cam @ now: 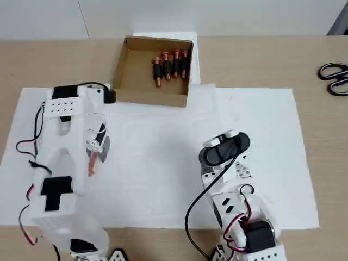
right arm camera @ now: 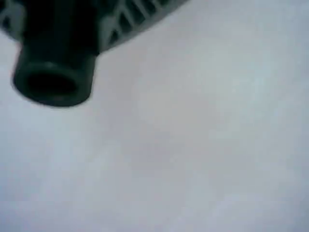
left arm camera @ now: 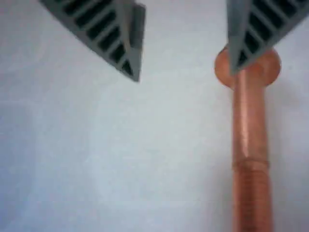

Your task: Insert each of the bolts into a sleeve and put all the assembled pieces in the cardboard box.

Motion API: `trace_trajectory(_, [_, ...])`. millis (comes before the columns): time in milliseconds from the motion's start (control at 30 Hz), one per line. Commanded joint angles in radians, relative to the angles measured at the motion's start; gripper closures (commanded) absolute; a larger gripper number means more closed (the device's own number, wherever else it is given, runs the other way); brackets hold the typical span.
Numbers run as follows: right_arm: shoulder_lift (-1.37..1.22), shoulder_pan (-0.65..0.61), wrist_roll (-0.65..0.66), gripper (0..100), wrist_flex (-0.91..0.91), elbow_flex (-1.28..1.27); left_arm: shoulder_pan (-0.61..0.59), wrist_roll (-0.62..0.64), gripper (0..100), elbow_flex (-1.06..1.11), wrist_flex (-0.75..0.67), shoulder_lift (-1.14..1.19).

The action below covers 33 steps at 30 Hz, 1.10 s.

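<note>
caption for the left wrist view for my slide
Open left pincer above a copper bolt lying on white paper, one finger over the bolt's head.

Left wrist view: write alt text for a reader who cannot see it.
A copper-coloured metal bolt lies on white paper, its round head at one grey ribbed finger of the open end effector; the other finger stands apart.

The hand (left arm camera: 184, 72) stands wide, one fingertip over the copper bolt (left arm camera: 248, 145).

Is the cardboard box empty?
No, four assembled pieces lie side by side inside the cardboard box.
</note>
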<state>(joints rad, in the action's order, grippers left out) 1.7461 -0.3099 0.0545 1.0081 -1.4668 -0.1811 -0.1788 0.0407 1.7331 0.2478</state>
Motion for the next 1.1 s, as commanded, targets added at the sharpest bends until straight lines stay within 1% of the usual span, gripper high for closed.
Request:
trace_trajectory(0, [0.007, 0.024, 0.011, 99.4, -0.028, 0.008, 0.000, 0.000, 88, -0.004, 0.018, 0.011])
trace_trajectory(133, [0.007, 0.024, 0.011, 99.4, -0.027, 0.008, -0.015, 0.021, 88, -0.007, 0.015, 0.026])
trace_trajectory(333, [0.007, 0.024, 0.011, 99.4, -0.022, 0.006, -0.100, 0.009, 88, -0.007, 0.012, 0.028])
trace_trajectory(433, [0.007, 0.024, 0.011, 99.4, -0.027, 0.006, -0.092, -0.017, 88, -0.005, 0.012, 0.028])
trace_trajectory(767, [0.007, 0.024, 0.011, 99.4, -0.019, 0.006, -0.084, -0.021, 88, -0.002, 0.011, 0.035])
trace_trajectory(933, [0.007, 0.024, 0.011, 99.4, -0.019, 0.006, -0.084, -0.021, 88, -0.002, 0.011, 0.132])
trace_trajectory(1067, [0.007, 0.025, 0.011, 99.4, -0.019, 0.006, -0.084, -0.018, 88, -0.004, -0.051, 0.170])
